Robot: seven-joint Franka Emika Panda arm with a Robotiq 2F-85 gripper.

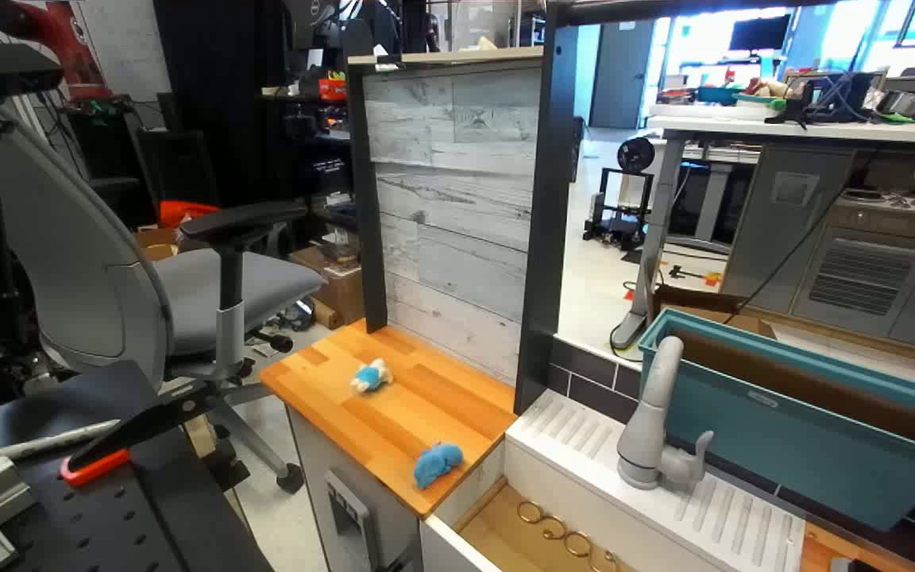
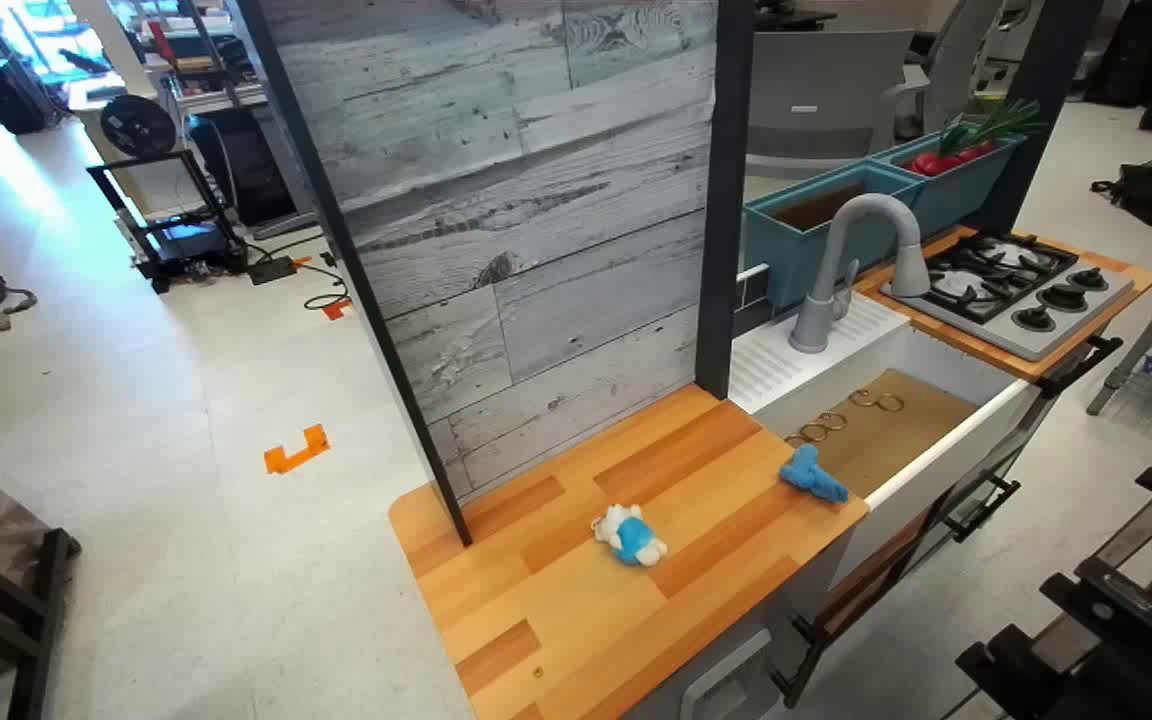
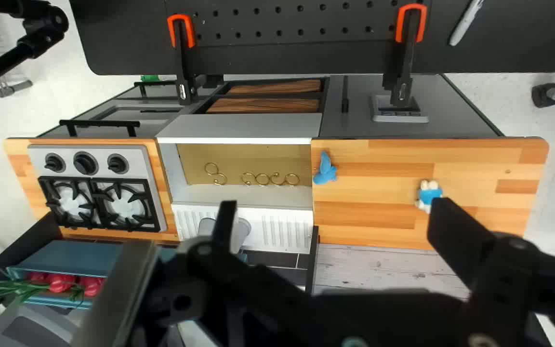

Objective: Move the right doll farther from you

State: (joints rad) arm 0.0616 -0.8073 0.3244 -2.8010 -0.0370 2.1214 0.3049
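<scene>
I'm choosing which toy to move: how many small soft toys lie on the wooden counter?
2: the blue doll lies on the counter close to the sink; the light-blue-and-white doll lies farther from it. Both exterior views show just these; none seem hidden.

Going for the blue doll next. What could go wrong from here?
A sideways nudge might drop the blue doll into the sink, since it lies close to that edge of the wooden counter. The hand is spread wide, so it could bump the white-and-blue toy on the same counter. Reaching too far, it may knock the upright panel behind.
</scene>
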